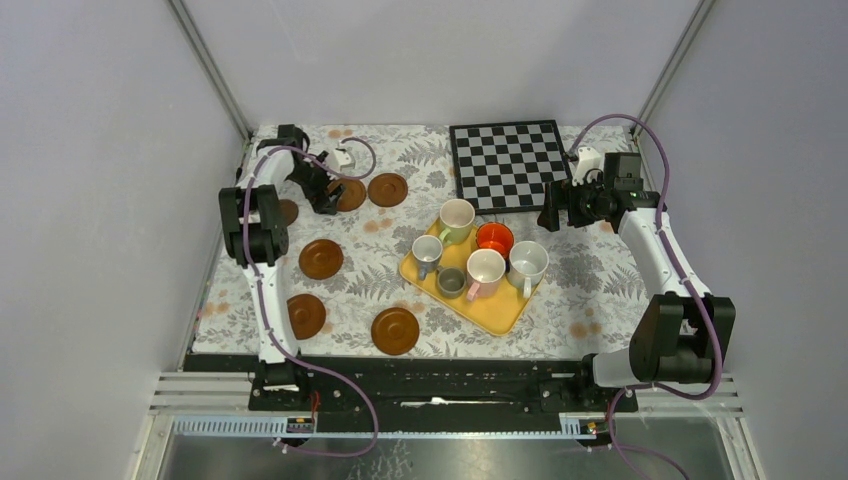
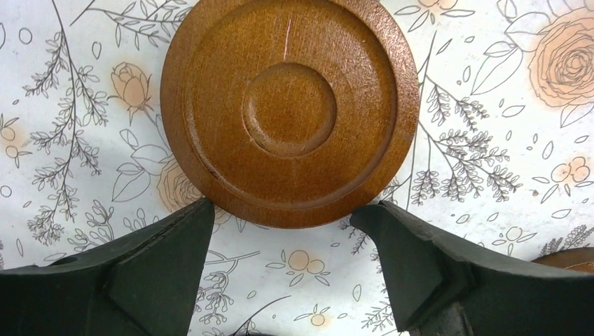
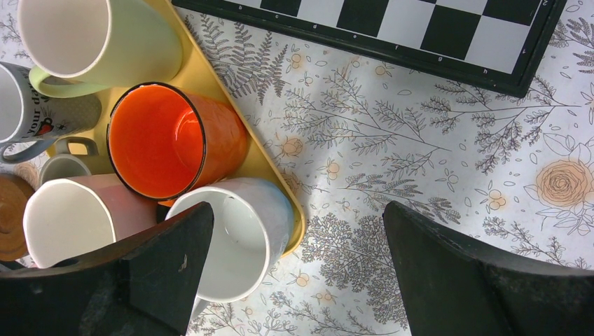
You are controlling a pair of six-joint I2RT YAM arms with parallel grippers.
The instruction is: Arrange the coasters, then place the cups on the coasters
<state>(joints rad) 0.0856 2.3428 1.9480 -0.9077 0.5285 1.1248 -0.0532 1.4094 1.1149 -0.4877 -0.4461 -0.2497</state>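
The floral-clothed table (image 1: 590,290) carries everything. The chessboard (image 3: 392,28) lies flat just ahead of the right gripper (image 3: 298,210), whose jaws stand wide with nothing between them. To that gripper's left is the yellow tray (image 3: 277,178), its long axis running from far-left to near-right in the top view.

All six cups stand upright on the tray, mouths up. The pale green cup (image 3: 105,42) is farthest from the fingers, the orange-red cup (image 3: 168,140) sits nearer to them, and the white cup (image 3: 242,234) and the pink cup (image 3: 70,217) are nearest the left finger. The blue-grey cup (image 1: 427,250) and the grey-brown cup (image 1: 451,282) are the smallest.

Six dark-brown coasters lie flat on the cloth, round and so without a long axis. One coaster (image 2: 291,108), with raised rim and sunken centre circle, sits straight ahead of the left gripper (image 2: 281,210). Its jaws are spread wide, the tips at the coaster's near edge, contact unclear. Another coaster (image 1: 387,189) is just to its right. The rest lie nearer the table's front edge.
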